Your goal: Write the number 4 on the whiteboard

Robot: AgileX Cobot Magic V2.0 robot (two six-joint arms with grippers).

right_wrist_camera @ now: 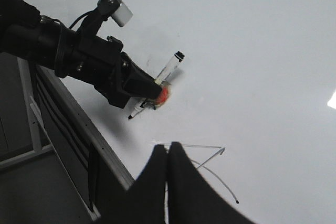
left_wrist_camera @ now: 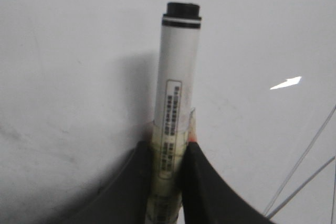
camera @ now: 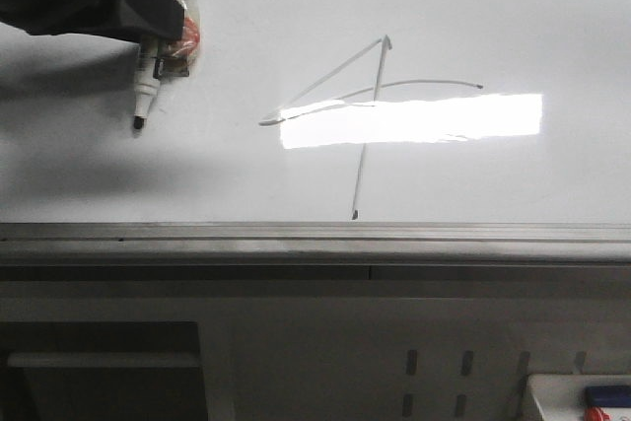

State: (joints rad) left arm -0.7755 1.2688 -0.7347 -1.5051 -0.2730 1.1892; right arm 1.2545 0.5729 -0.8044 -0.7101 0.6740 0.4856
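The number 4 [camera: 373,110] stands in thin grey lines near the middle of the whiteboard [camera: 473,27], partly under a bright glare. To its left, my left gripper [camera: 163,46] is shut on a white marker [camera: 148,71] with a black tip pointing down at the board, well apart from the 4. From the left wrist, the marker [left_wrist_camera: 177,77] sits clamped between the fingers [left_wrist_camera: 202,177] of the left gripper [left_wrist_camera: 170,153]. My right gripper [right_wrist_camera: 167,148] is shut with nothing in it, held back away from the 4 [right_wrist_camera: 212,155]. I cannot tell whether the tip touches.
A grey metal rail [camera: 315,236] runs along the board's near edge. Below it are the table frame and, at the lower right, a white tray [camera: 552,396] holding small blue and red items. An orange-red patch [camera: 187,38] shows at the left gripper's fingers.
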